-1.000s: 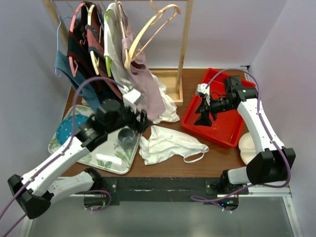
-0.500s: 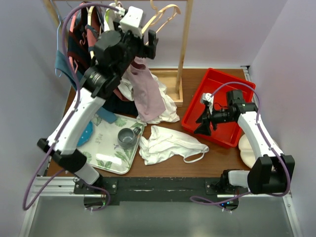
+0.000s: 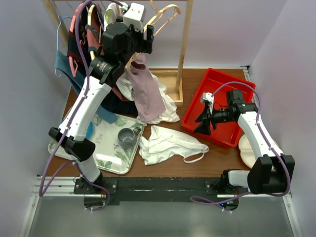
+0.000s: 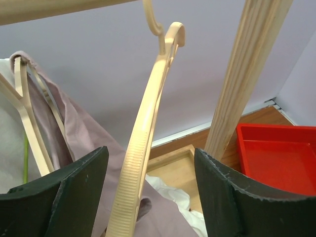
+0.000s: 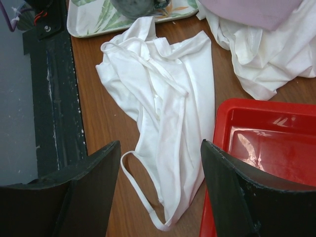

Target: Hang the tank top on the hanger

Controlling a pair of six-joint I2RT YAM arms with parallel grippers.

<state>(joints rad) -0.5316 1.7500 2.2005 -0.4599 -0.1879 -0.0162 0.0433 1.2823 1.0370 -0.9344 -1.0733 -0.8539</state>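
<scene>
– Two checks: see left gripper (image 4: 149, 158) gaping astride cream hanger (image 4: 148, 118) at the rack (image 3: 185, 49); see right gripper (image 5: 160, 148), also open, near tank top (image 5: 168, 113) crumpled on table (image 3: 217, 158).
– Close mid-arm, lift straight up off rail (image 4: 49, 10), no twisting.

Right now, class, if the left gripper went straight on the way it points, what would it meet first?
Probably the hanger: its cream arm runs between the left gripper's open fingers, though depth is unclear.

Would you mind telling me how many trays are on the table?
2: a floral tray at the front left, holding a grey cup, and a red tray on the right.
</scene>
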